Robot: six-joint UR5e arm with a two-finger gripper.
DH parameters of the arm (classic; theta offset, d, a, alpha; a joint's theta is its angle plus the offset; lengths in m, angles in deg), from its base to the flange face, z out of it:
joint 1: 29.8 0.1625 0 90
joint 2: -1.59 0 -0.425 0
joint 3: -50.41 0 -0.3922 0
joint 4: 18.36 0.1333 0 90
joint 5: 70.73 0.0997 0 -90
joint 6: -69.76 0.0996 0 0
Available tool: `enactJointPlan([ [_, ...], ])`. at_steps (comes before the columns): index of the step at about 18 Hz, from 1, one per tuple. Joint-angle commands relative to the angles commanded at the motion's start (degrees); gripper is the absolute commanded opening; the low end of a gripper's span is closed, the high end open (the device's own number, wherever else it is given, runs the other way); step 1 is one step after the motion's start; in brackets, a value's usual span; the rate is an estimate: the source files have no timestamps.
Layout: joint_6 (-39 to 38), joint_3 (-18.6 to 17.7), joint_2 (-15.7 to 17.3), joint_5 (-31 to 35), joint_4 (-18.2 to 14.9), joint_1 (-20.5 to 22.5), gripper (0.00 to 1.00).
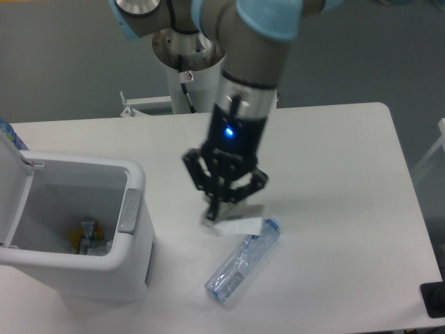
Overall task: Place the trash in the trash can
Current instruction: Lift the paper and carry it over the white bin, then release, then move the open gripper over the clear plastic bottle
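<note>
White paper, apparently the small wrapper [236, 224], is seen at the tips of the gripper [217, 209], whose fingers are drawn together on it; the piece looks lifted clear of the table [334, 153], though contact with the surface cannot be ruled out. Green print cannot be made out at this size. The crushed clear plastic bottle [243, 261] with its blue cap is left lying on the table just below and right of the gripper, not yet handled. The white trash can [132, 236] is stood at the left with its hinged lid raised, and some yellowish scraps are already visible at its bottom. By this evidence the task is judged about a quarter done: one piece is gripped but not yet carried over the bin, and the bottle is still to be collected afterwards.
</note>
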Motion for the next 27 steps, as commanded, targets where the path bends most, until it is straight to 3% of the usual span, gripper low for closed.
enactJointPlan([
  [5, -4.04, -0.44, 0.53, 0.09, 0.09, -7.74, 0.01],
  [6, -4.04, -0.62, 0.53, 0.09, 0.09, -8.97, 0.13],
  [9, -3.43, -1.32, 0.18, 0.00, 0.44, -11.00, 0.88],
  [10, -3.52, -1.49, 0.18, 0.00, 0.35, -11.18, 1.00],
  [17, -4.04, -1.50, 0.27, 0.18, 0.09, -10.39, 1.00],
  [21, -3.34, -1.23, -1.22, 0.26, 0.18, -1.97, 1.00],
  [23, -2.99, -0.27, -3.76, 0.26, 0.70, 2.86, 1.00],
  [26, 0.69, 0.52, -9.03, 1.40, 1.67, 6.48, 1.00],
  [27, 3.05, 0.70, -11.74, 4.63, 1.58, 6.75, 1.00],
])
